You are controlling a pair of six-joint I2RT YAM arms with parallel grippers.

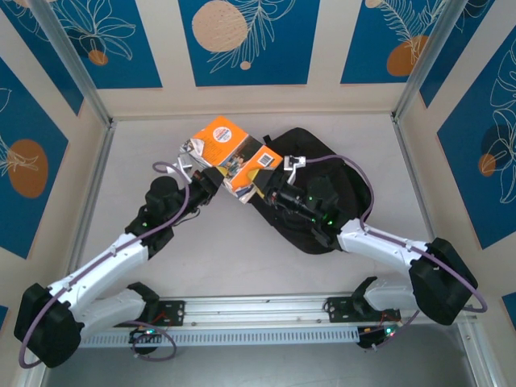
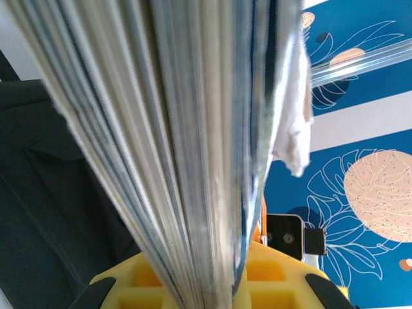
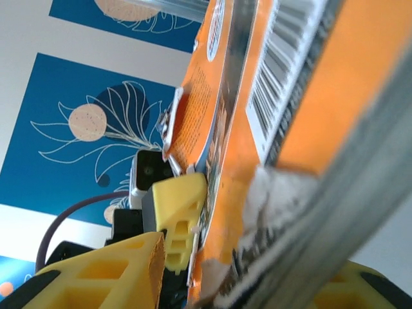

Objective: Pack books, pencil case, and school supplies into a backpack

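Near the upper middle of the top view, books [image 1: 228, 151] with glossy orange covers sit tilted between two arms over the matte pale table [image 1: 242, 266]. The left claw [image 1: 196, 173] meets them from the lower left, the right claw [image 1: 272, 184] from the lower right. Just right of them lies the backpack [image 1: 310, 145], soft black fabric with a rounded outline, partly under the right arm.

Across the left wrist view, the books [image 2: 193, 129] show as a fan of thin pale page edges. They run down into the left claw [image 2: 209, 293], whose blocky yellow fingers [image 2: 277, 283] are clamped on them. A white fuzzy scrap [image 2: 293, 129] hangs at the stack's right edge, and dark backpack [image 2: 45, 206] cloth lies at the left.

Up the right wrist view, orange covers and a barcode [image 3: 293, 71] rise diagonally. The right claw [image 3: 238, 286] stands parted, its lower-left finger [image 3: 103, 277] apart from the cover. A yellow finger of the left claw [image 3: 180, 209] presses against the books [image 3: 219, 116].
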